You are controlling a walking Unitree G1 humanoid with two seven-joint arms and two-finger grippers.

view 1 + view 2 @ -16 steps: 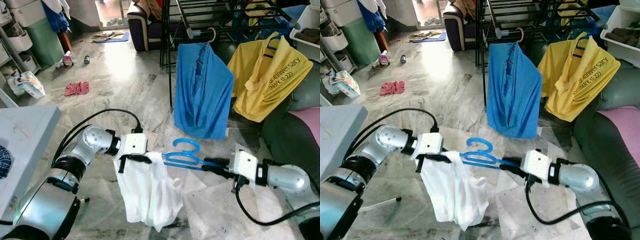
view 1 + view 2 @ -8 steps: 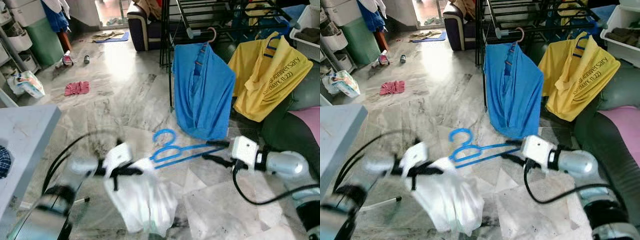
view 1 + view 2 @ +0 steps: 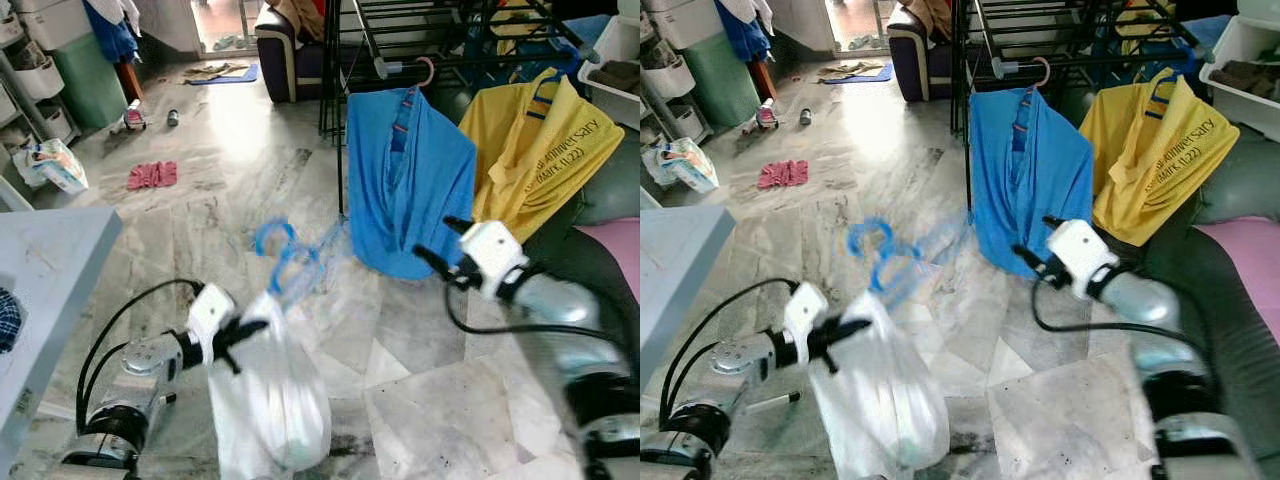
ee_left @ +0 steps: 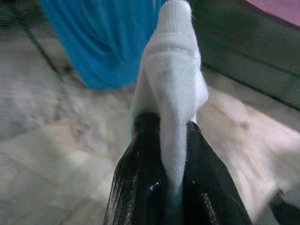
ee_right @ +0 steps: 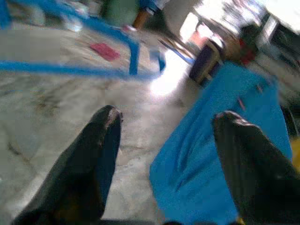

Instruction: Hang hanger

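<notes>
Low over the floor (image 3: pixel 250 150), my left gripper (image 3: pixel 245 333) has its jaws pinching a white cloth (image 3: pixel 265 400), a blurred blue hanger (image 3: pixel 285 262) just above it. My right gripper (image 3: pixel 433 250) is empty with jaws spread, near a blue shirt (image 3: pixel 405 190) on the rack (image 3: pixel 400 30).

My two head eyes look forward and down — sharing the blue shirt (image 3: pixel 408 180) on its rack. My left wrist camera sits close along fingers pinching white cloth (image 4: pixel 172 89); my right looks between spread fingers (image 5: pixel 89 164) — same shirt.
</notes>
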